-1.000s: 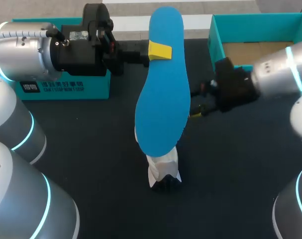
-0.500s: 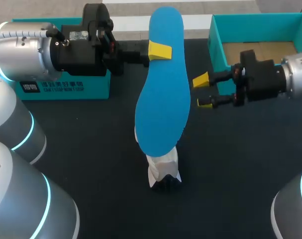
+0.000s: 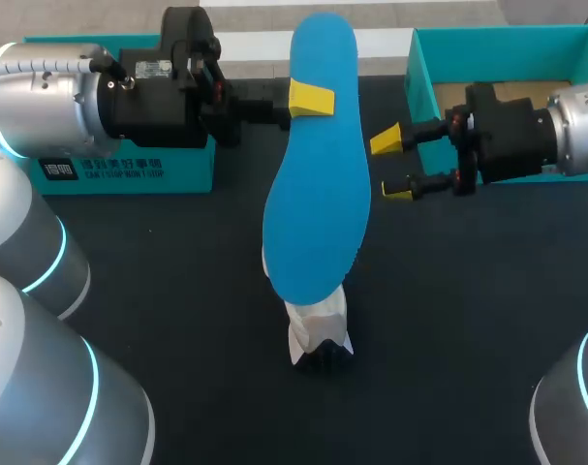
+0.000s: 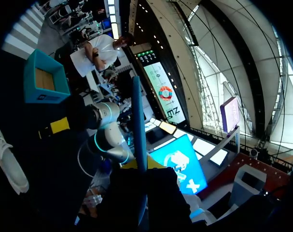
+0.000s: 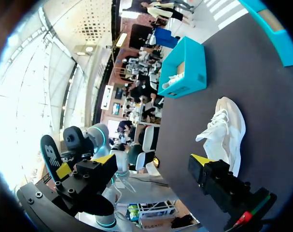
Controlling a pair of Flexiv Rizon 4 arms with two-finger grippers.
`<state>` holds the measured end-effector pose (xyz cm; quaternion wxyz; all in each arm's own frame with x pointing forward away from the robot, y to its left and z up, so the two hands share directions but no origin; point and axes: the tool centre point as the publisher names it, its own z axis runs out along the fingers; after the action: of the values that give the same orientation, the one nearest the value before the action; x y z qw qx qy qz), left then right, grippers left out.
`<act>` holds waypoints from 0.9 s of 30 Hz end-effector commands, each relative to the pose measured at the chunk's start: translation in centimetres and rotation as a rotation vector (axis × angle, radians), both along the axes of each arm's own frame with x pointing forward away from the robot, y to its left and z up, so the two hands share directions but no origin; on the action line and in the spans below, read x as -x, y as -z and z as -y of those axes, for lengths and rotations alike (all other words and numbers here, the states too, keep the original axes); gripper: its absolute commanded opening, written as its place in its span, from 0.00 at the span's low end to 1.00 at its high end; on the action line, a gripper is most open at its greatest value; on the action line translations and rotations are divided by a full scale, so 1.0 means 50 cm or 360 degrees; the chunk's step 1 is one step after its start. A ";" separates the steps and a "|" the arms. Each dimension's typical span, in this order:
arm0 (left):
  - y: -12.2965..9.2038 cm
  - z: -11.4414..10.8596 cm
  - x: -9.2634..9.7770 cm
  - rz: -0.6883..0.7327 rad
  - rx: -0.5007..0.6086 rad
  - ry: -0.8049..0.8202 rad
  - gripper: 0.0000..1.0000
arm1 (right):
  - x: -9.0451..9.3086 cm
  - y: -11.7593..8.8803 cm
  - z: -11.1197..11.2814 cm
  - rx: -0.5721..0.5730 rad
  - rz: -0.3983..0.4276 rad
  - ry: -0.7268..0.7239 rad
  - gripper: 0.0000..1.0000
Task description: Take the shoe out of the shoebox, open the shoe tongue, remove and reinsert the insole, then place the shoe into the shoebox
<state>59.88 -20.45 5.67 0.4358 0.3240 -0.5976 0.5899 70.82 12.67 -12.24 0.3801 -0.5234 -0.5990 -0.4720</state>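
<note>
Hiding most of shoe [image 3: 318, 334], insole [image 3: 318, 194] pinched in left jaws

Overhead, the raised blue insole [image 3: 318, 194] hides most of the white shoe [image 3: 320, 337] on the table [image 3: 177, 291], and only one end shows. One finger of the left end effector [image 3: 308, 98] is lost behind the insole. The left arm [image 3: 51, 97] covers much of a teal box [image 3: 129, 174], while the right arm [image 3: 574, 131] masks part of the shoebox [image 3: 487, 39].
</note>
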 end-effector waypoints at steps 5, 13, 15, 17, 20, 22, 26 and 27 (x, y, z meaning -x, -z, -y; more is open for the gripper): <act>0.103 -0.016 0.013 0.0938 -0.0029 0.0206 0.00 | -0.004 0.002 -0.005 -0.0001 -0.0001 -0.0002 1.00; 0.139 -0.040 -0.021 0.2191 0.0363 -0.0056 0.00 | -0.004 0.002 -0.005 -0.0001 -0.0001 -0.0002 1.00; 0.136 -0.048 -0.022 0.2356 0.0514 -0.0210 0.00 | -0.004 0.002 -0.005 -0.0001 -0.0001 -0.0002 1.00; 0.133 -0.057 -0.017 0.2428 0.0576 -0.0335 0.00 | -0.004 0.002 -0.005 -0.0001 -0.0001 -0.0002 1.00; 0.146 -0.073 -0.017 0.2453 0.0574 -0.0459 0.00 | -0.004 0.002 -0.005 -0.0001 -0.0001 -0.0002 1.00; 0.150 -0.082 -0.018 0.2496 0.0556 -0.0505 0.00 | -0.004 0.002 -0.005 -0.0001 -0.0001 -0.0002 1.00; 0.150 -0.093 -0.031 0.2446 0.0451 -0.0533 0.00 | -0.004 0.002 -0.005 -0.0001 -0.0001 -0.0002 1.00; 0.150 -0.093 -0.031 0.2446 0.0451 -0.0533 0.00 | -0.004 0.002 -0.005 -0.0001 -0.0001 -0.0002 1.00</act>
<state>62.54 -16.50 -1.31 0.1575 0.0301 -0.6844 0.7112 70.93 12.66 -12.25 0.3811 -0.5224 -0.5992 -0.4721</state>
